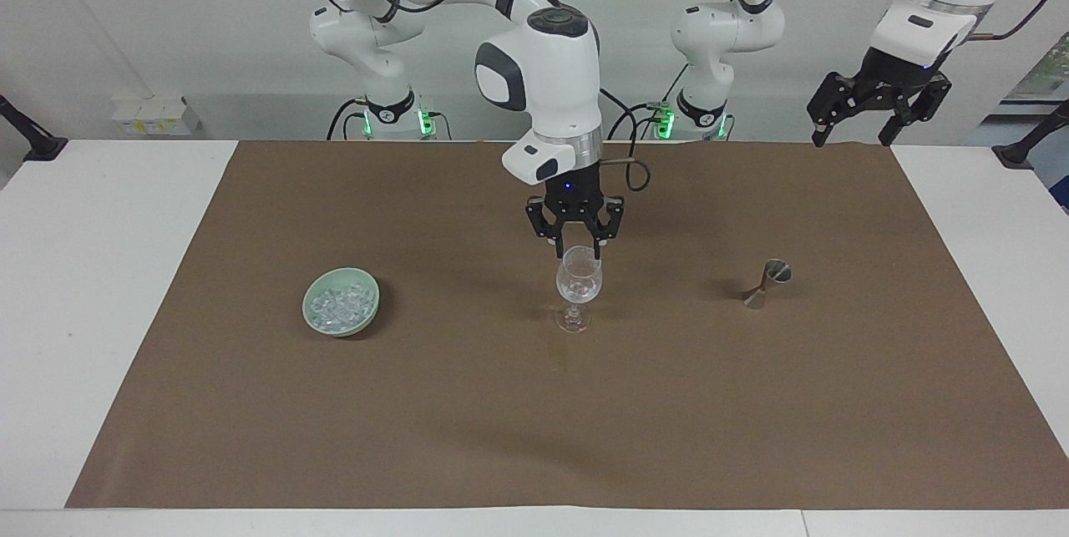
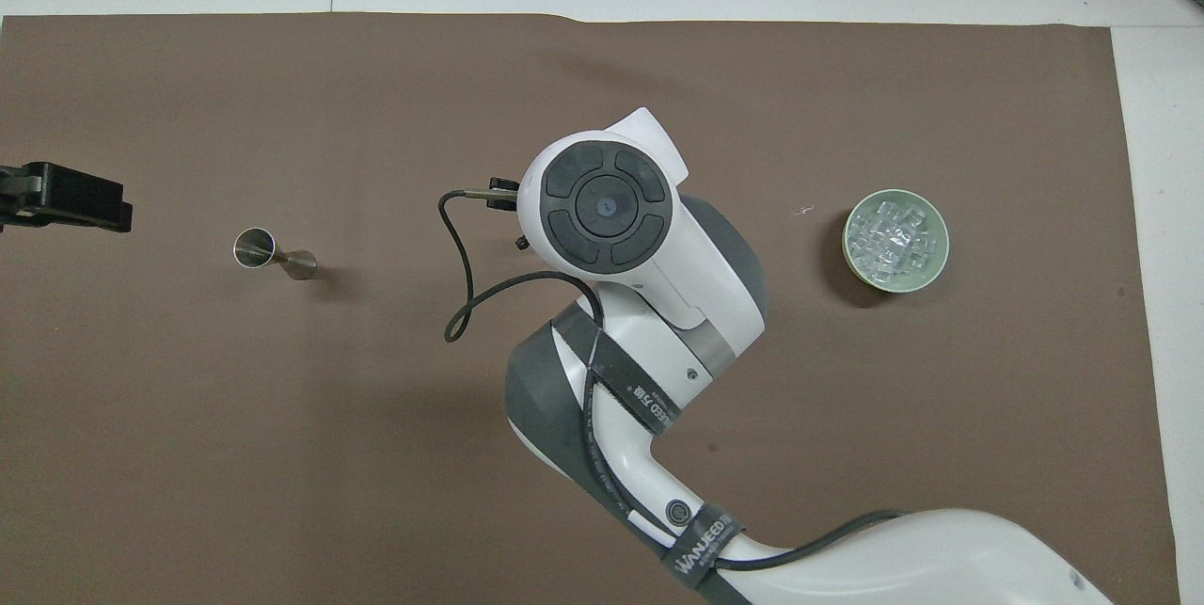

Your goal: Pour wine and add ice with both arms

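Glassy ice (image 1: pixel 338 306) in the green bowl (image 1: pixel 367 321), toward the right arm's end from the right hand (image 1: pixel 575 249), whose fingers stand apart, empty, over the stemmed glass (image 1: pixel 578 280). Chunks look slippery, light; pinch one across flat faces. Left hand (image 1: pixel 860 136) waits, fingers apart.

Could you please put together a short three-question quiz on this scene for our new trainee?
1. True or false: the right claw is over the stemmed glass.
2. Where is most of the ice? A) in the green bowl B) in the metal jigger C) loose on the brown mat
3. Fill in: the left claw hangs open above the mat's side at the ___ arm's end.

Key: 1 true; 2 A; 3 left.
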